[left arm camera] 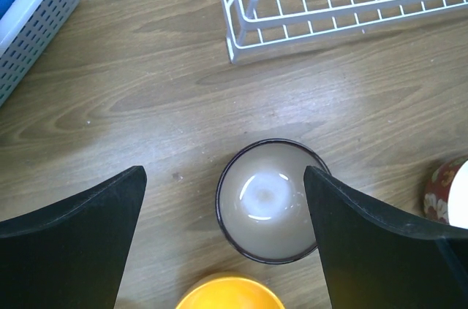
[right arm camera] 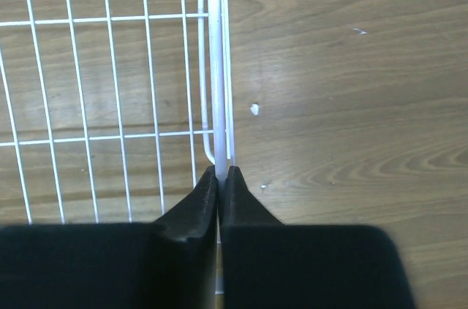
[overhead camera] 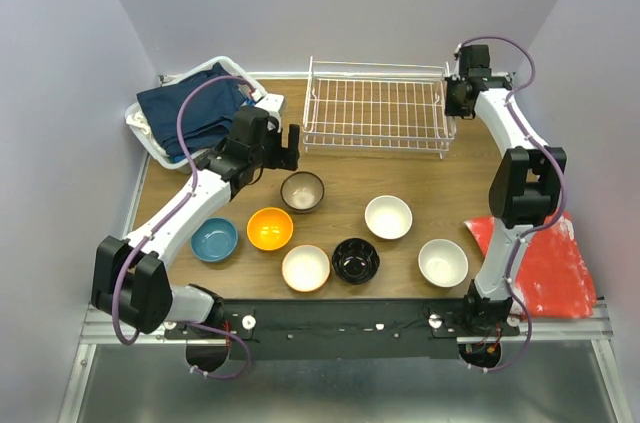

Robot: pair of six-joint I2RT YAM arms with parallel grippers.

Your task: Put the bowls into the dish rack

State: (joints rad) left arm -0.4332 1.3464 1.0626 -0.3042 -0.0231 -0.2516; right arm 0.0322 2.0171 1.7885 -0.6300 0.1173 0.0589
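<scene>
My left pincer [left arm camera: 223, 174] hangs open over the brown bowl [left arm camera: 265, 199] near the dish rack [right arm camera: 218, 68], whose edge my right pincer [right arm camera: 219, 174] clamps; the bowl seems hard, slippery and breakable, so I would pinch its rim.

Wood-grain desk [overhead camera: 440, 173] with a smooth matt face, thin white coated-wire dish rack [overhead camera: 375, 113], glossy black bowl [overhead camera: 355, 261], shiny glazed inside of the dark-rimmed bowl [left arm camera: 265, 199], perforated white plastic basket [left arm camera: 36, 24], dark blue cloth [overhead camera: 190, 108].

No legible text, label, brand or number — nothing anywhere.
</scene>
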